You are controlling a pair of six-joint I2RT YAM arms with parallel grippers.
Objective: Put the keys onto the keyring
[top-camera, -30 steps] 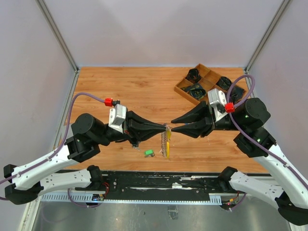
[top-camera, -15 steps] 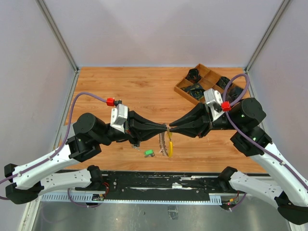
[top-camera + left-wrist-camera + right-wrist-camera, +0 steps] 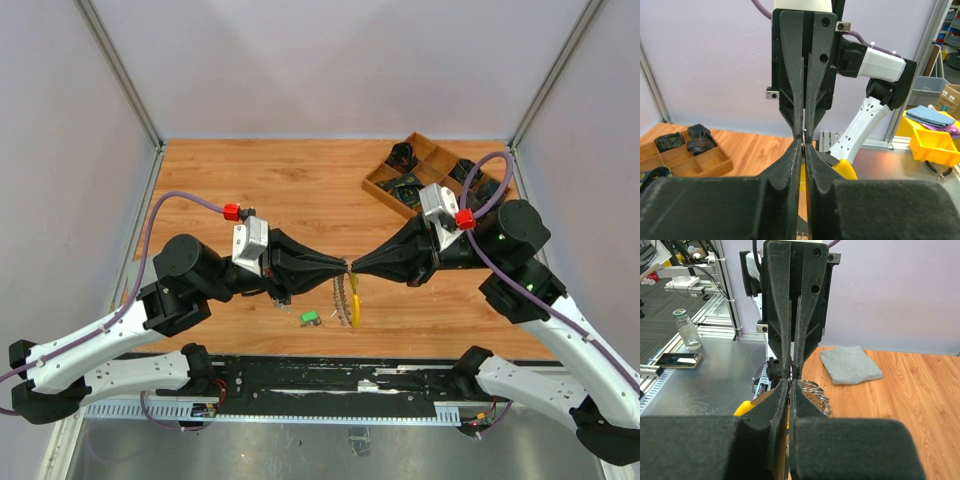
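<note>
Both arms meet tip to tip in the top view, over the table (image 3: 280, 190) toward its near edge. The left gripper (image 3: 344, 265) and right gripper (image 3: 356, 268) are pinched almost shut, seemingly on the top wire of the keyring (image 3: 346, 298). The ring hangs straight down below them. A green key (image 3: 311, 318) lies just left of it, nearer the left arm. A wooden tray (image 3: 380, 185) sits near the far right corner. The left wrist view shows only a hairline slit between its fingers. In the right wrist view, coils dangle under closed tips.

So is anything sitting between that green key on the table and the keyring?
Only a small white sliver is. The green key lies on the table just left of the keyring, which hangs below where both arms' fingers meet.
</note>
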